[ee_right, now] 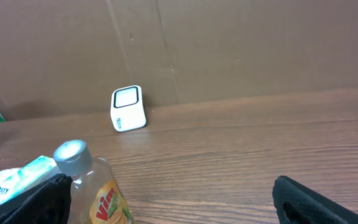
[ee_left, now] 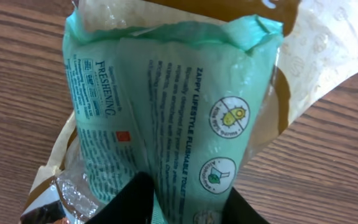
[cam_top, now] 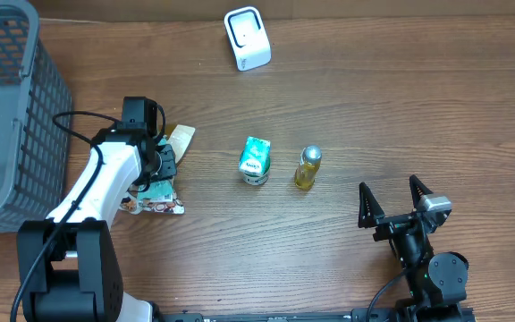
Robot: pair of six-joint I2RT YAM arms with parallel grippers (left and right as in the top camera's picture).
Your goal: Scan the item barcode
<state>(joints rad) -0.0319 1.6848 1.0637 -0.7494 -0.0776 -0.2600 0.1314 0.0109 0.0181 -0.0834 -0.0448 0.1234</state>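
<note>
Basket beside left gripper, seemingly pinching pouch.

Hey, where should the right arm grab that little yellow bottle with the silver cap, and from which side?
I'd grip the yellow bottle across its round body, below the silver cap, coming in level from the right gripper's side. It stands upright, and the green pack stands near its far side.
</note>
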